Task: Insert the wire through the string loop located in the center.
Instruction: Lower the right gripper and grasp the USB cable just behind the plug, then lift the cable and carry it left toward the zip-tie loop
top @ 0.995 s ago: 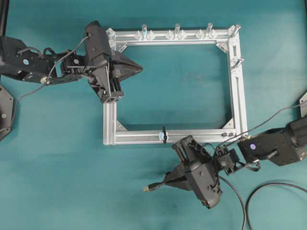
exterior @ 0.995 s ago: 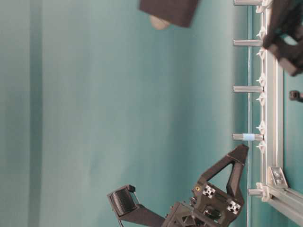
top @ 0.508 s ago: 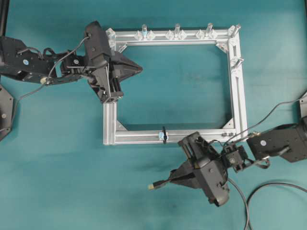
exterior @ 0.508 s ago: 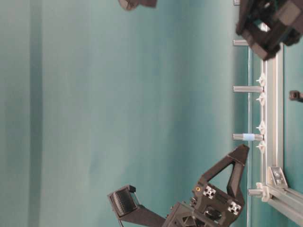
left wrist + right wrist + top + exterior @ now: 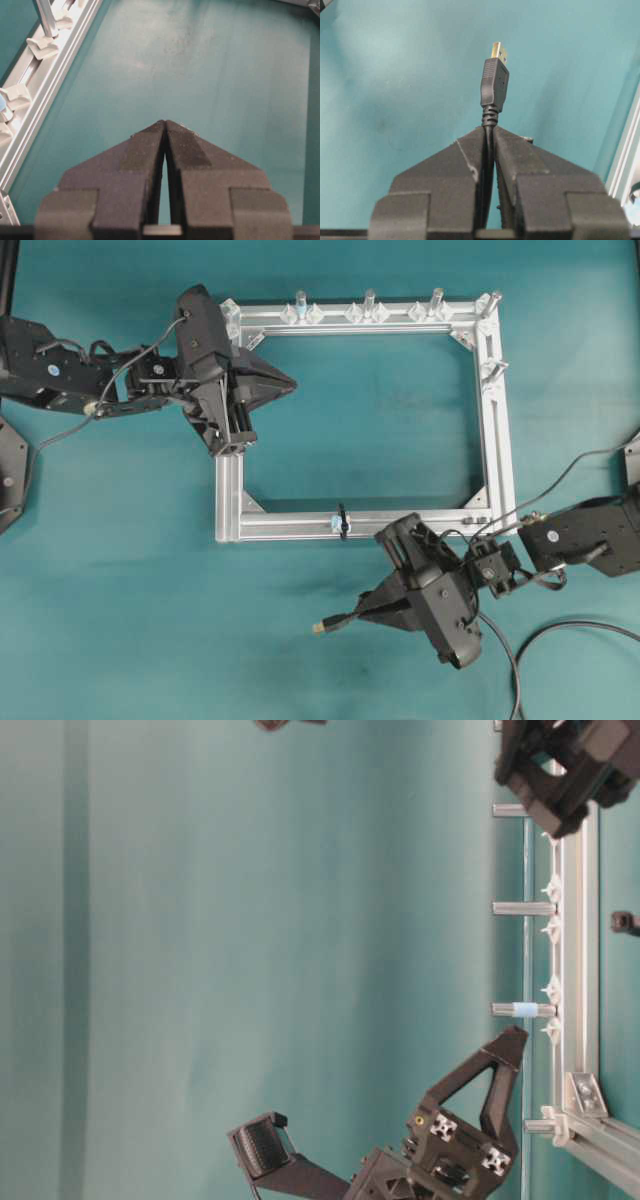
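Right end effector (image 5: 489, 131) pinches wire (image 5: 494, 80) | left end effector (image 5: 165, 125) pressed together, empty | risk: plug misaligned, snags string loop (image 5: 342, 521)

- My right gripper (image 5: 362, 612) has drifted toward the right and slightly toward the top of the overhead view, closer to the frame (image 5: 290, 526).
- The wire (image 5: 340, 619) pinched in it moved along, so its plug tip (image 5: 319, 626) now lies farther right on the mat.
- In the table-level view, the right arm's dark bulk has slid up and to the left.
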